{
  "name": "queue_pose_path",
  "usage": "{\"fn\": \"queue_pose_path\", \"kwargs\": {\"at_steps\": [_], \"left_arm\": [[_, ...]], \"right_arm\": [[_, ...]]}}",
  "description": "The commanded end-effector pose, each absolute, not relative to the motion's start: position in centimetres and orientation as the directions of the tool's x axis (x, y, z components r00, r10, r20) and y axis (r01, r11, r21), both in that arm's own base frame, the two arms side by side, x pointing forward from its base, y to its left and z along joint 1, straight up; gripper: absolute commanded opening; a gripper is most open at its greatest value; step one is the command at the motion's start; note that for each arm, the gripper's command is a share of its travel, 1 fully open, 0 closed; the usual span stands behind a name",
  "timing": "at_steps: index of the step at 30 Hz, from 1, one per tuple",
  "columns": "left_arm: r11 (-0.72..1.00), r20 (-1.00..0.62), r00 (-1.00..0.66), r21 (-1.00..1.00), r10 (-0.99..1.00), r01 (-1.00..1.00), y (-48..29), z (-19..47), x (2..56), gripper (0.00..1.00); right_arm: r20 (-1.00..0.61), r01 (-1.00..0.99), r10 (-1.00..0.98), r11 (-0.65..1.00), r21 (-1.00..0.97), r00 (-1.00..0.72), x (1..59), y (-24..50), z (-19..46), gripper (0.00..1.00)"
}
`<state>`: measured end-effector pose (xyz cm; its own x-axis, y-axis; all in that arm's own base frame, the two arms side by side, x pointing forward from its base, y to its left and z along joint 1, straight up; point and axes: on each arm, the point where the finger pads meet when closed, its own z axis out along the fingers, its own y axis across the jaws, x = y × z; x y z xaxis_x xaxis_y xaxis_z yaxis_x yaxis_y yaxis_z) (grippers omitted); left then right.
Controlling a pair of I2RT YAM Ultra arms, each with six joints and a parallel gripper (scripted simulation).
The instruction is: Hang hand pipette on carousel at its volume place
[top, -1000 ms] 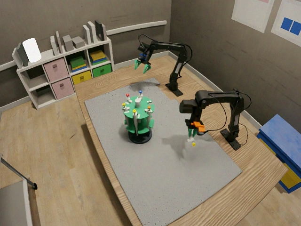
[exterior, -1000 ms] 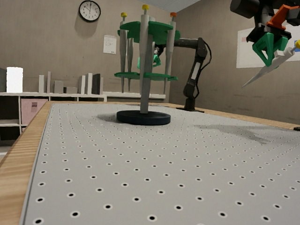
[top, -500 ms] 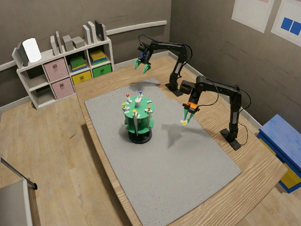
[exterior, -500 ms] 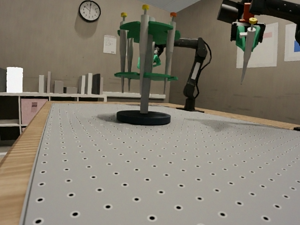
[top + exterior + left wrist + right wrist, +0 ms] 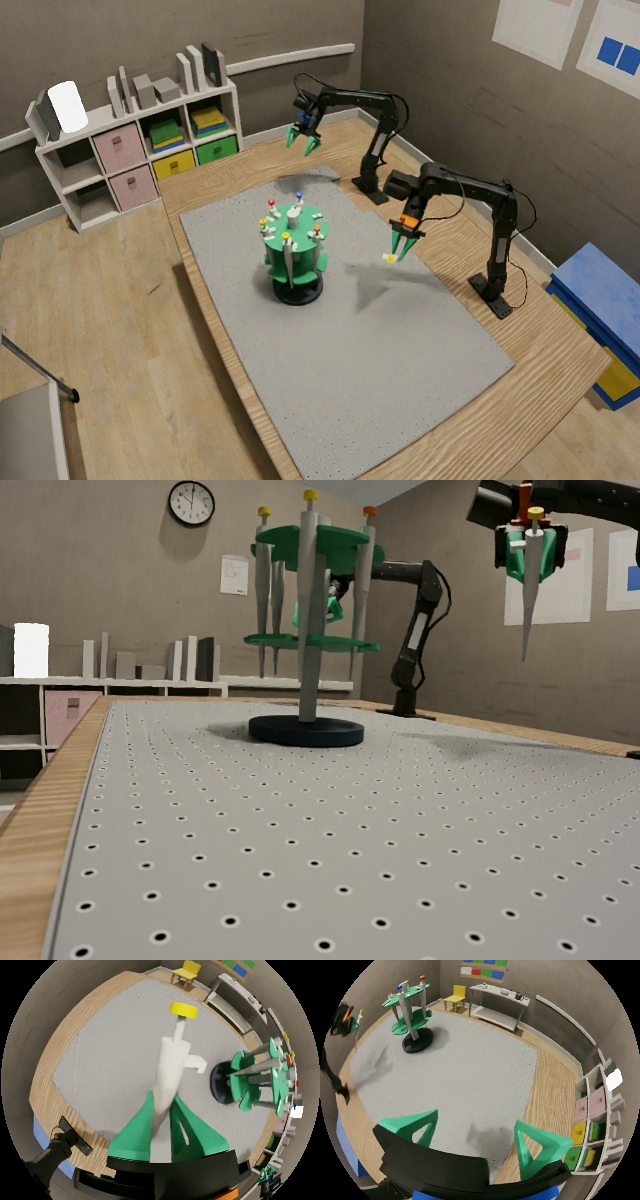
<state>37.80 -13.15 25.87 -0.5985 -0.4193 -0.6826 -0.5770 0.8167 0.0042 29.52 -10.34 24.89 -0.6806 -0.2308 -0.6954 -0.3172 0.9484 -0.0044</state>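
The table (image 5: 553, 361) (image 5: 31, 841) (image 5: 45, 1075) (image 5: 552, 1090) bore a grey perforated board (image 5: 361, 351) (image 5: 361, 790) (image 5: 110, 1060) (image 5: 470, 1070), and the carousel (image 5: 279, 242) (image 5: 341, 536) (image 5: 242, 1082) (image 5: 417, 1041) stood on that, several pipettes hanging round its head. The right gripper (image 5: 297, 150) (image 5: 312, 623) (image 5: 266, 1165) (image 5: 477, 1120) was wide open and held nothing. The left gripper (image 5: 397, 257) (image 5: 531, 580) (image 5: 161, 1096) (image 5: 358, 1027), mostly closed, gripped the loose pipette (image 5: 385, 256) (image 5: 532, 565) (image 5: 172, 1060) (image 5: 356, 1035) above the board, apart from the carousel, tilted well away from upright, tip down. Its push button (image 5: 390, 258) (image 5: 535, 513) (image 5: 183, 1010) (image 5: 361, 1011) was yellow; its printed volume was unreadable.
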Motion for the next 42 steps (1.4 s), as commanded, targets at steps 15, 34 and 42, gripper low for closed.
{"fn": "queue_pose_path", "kwargs": {"at_steps": [15,34,42], "left_arm": [[0.944,-0.741,-0.595,-0.168,-0.312,-0.285,-20.7,23.8,42.8,0.12],[0.975,-0.828,-0.526,-0.224,-0.194,-0.007,-26.1,22.9,45.0,0.12],[0.972,-0.862,-0.479,-0.224,-0.167,0.063,-26.5,23.0,45.8,0.12]], "right_arm": [[-0.712,-0.324,-0.234,0.946,-0.009,-0.663,29.9,-10.6,25.3,1.0],[-0.712,-0.324,-0.234,0.946,-0.009,-0.663,29.9,-10.6,25.3,1.0],[-0.712,-0.324,-0.234,0.946,-0.009,-0.663,29.9,-10.6,25.3,1.0]]}}
